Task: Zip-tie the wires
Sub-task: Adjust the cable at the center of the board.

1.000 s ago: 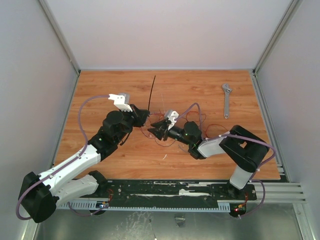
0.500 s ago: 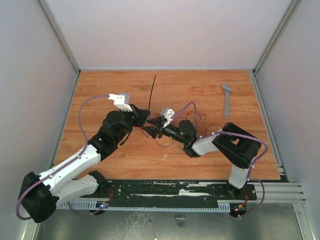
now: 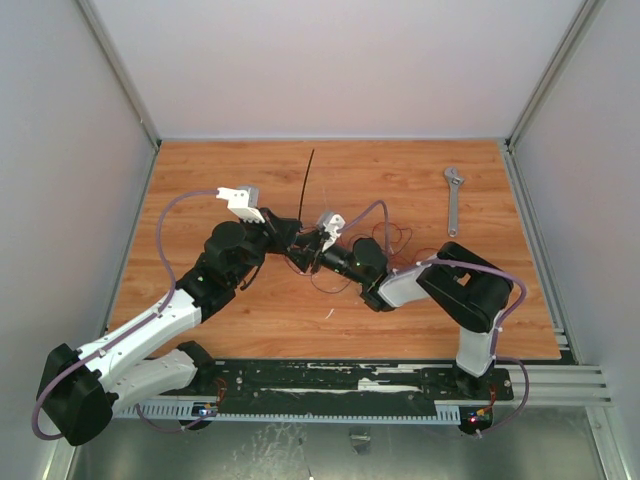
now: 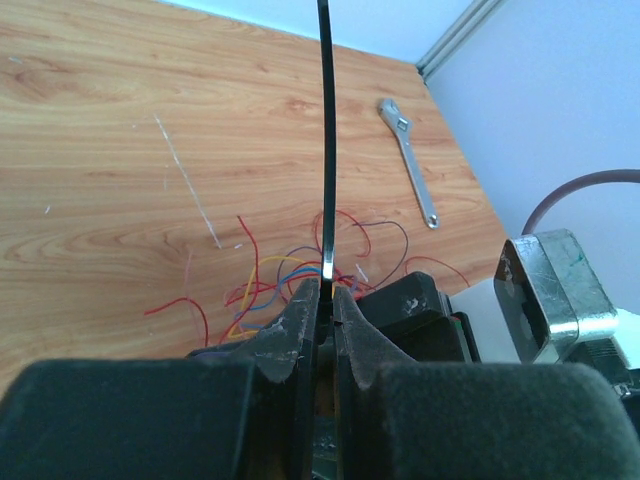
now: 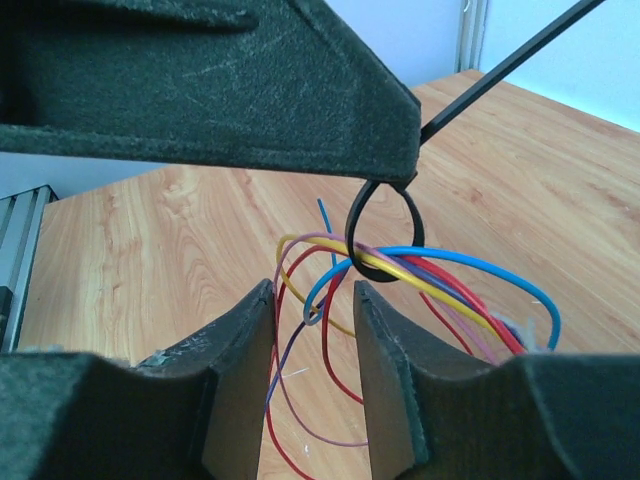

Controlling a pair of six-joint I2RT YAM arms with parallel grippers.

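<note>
Black plastic, thin and flat, the zip tie (image 4: 325,130) runs as a straight strip up the middle of the left wrist view. Its lower end is pinched between the coarse, matte dark pads of the left gripper (image 4: 325,298), whose jaws are pressed together on it. Beyond and to both sides of that grip, the wires (image 4: 262,282) spread over the wood in loose, hair-thin curls of red, yellow, blue and purple. In the right wrist view the tie's end curls into a small teardrop loop at the centre of the frame, hanging from the tip of a wedge-shaped left finger. The loop passes around a bunch of the glossy wires, and the tie's free tail slants off to the upper right. The right gripper (image 5: 312,300) rises from the bottom of that frame as two blunt, rough-surfaced fingers standing apart. The bend of a blue wire lies in the gap between them, and nothing is squeezed. From the top camera the two grippers meet tip to tip near the middle of the table (image 3: 220,170), which has a warm, orange-brown wood grain. The tie points up the frame from that meeting point, and red wire loops trail right and below. A silver metal wrench (image 3: 453,200), slim with a hooked head, lies well apart at the upper right.
</note>
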